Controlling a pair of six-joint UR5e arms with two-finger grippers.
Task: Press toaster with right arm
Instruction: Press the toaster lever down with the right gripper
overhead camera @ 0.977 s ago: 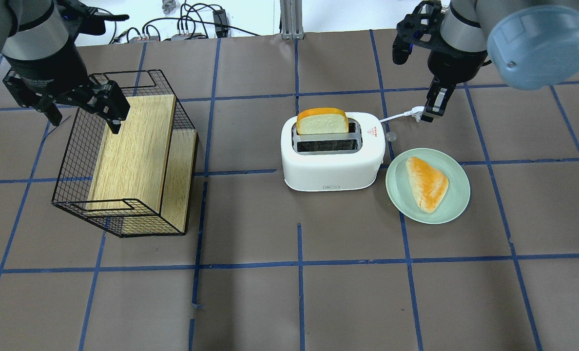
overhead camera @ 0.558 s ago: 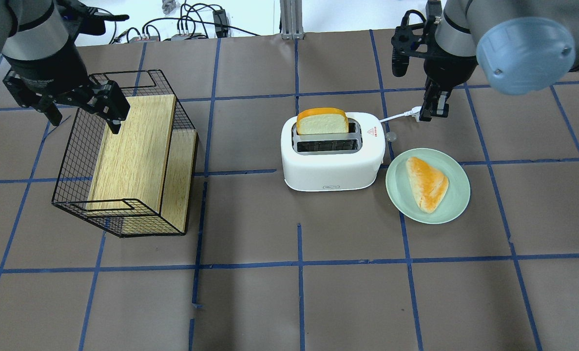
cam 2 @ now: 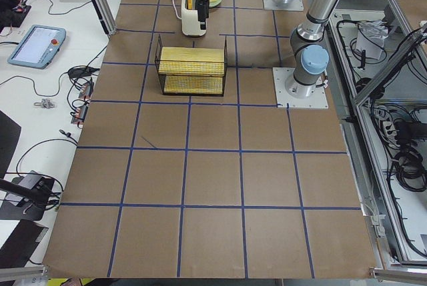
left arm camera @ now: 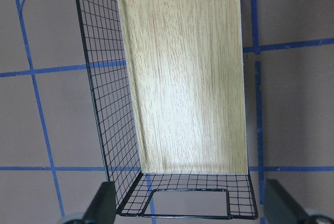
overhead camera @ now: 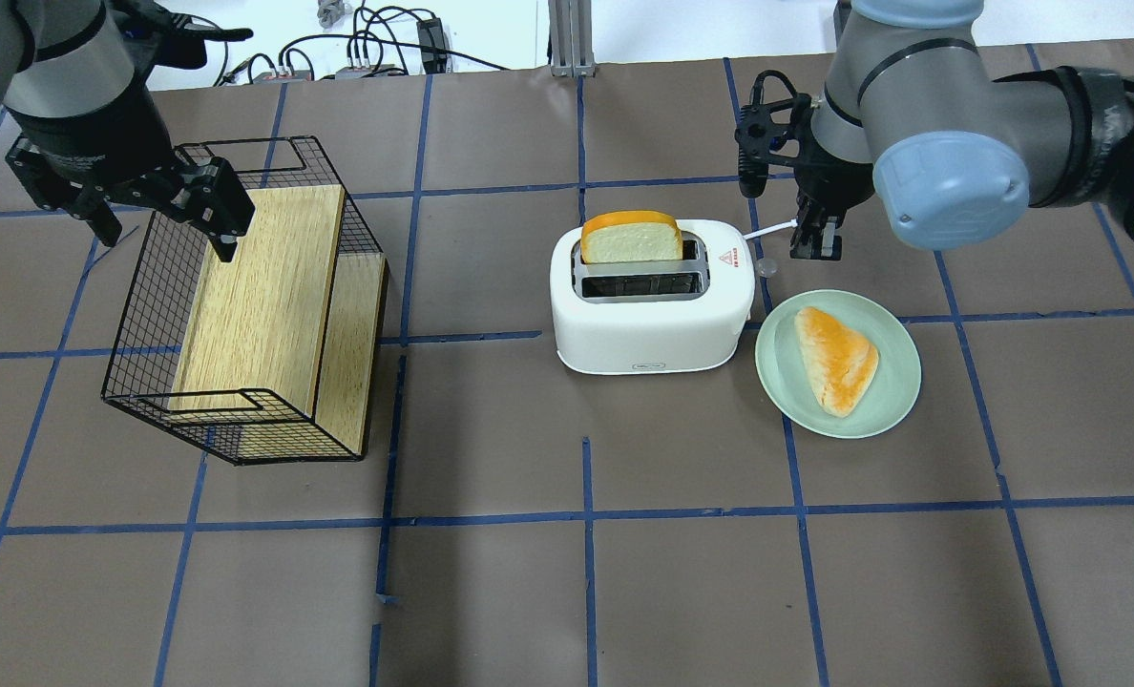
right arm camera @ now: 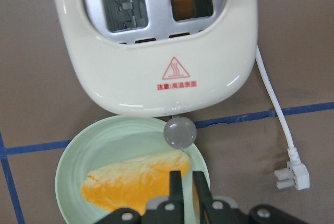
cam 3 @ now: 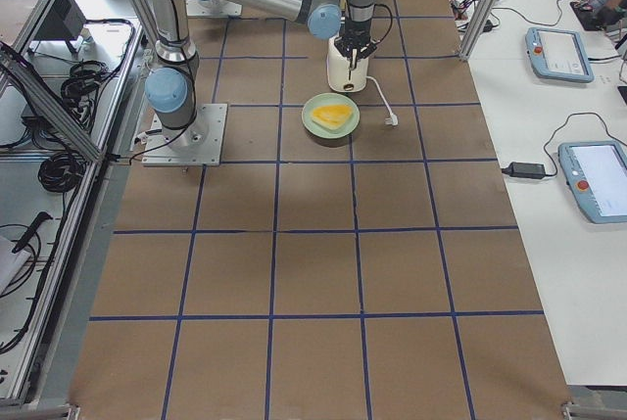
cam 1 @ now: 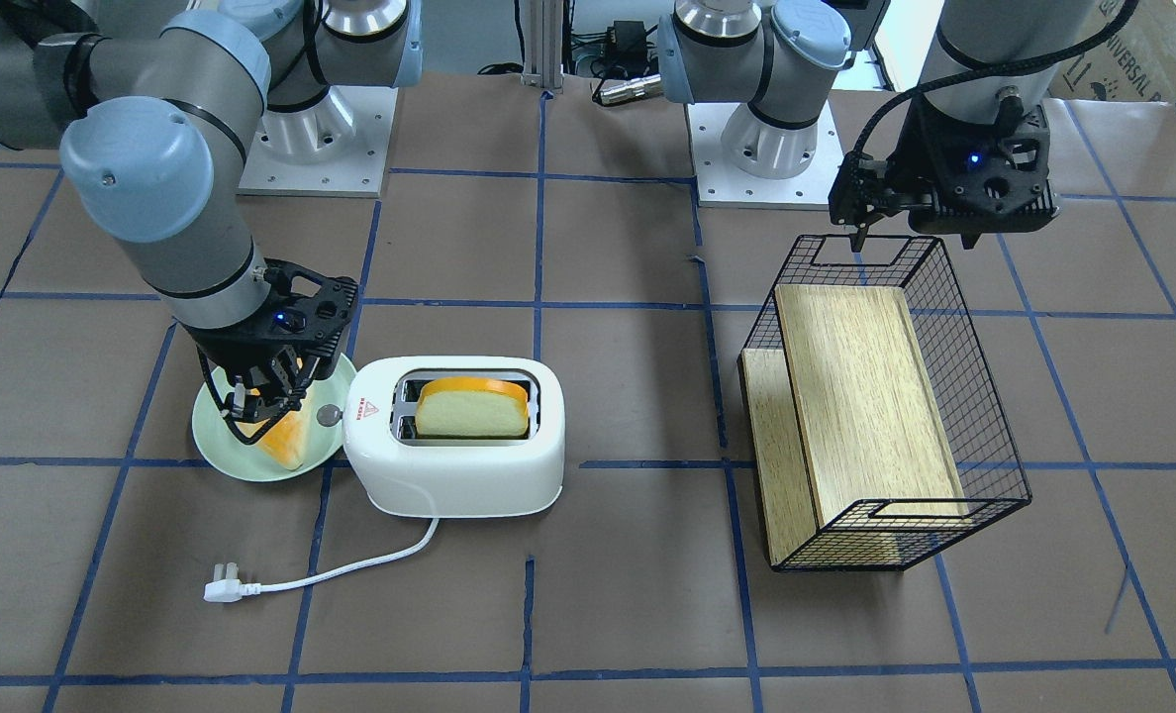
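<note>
The white toaster [overhead camera: 651, 315] stands mid-table with a bread slice [overhead camera: 631, 239] upright in its far slot. It also shows in the front view [cam 1: 454, 475] and the right wrist view [right arm camera: 156, 72]. Its round grey knob [right arm camera: 180, 132] sticks out of the end that faces the plate. My right gripper [overhead camera: 812, 248] is nearly shut and empty, and it hovers just beyond that knob, over the plate's edge [right arm camera: 188, 185]. My left gripper [overhead camera: 161, 215] is open and empty above the wire basket.
A pale green plate [overhead camera: 896, 382] with a bread piece [overhead camera: 836, 358] lies right of the toaster. The white cord and plug [cam 1: 222, 591] trail on the far side. A black wire basket [overhead camera: 142, 315] holding a wooden board stands at the left.
My right arm has swung left, and its gripper has moved from near the cord toward the toaster's knob end. The left arm has not moved.
</note>
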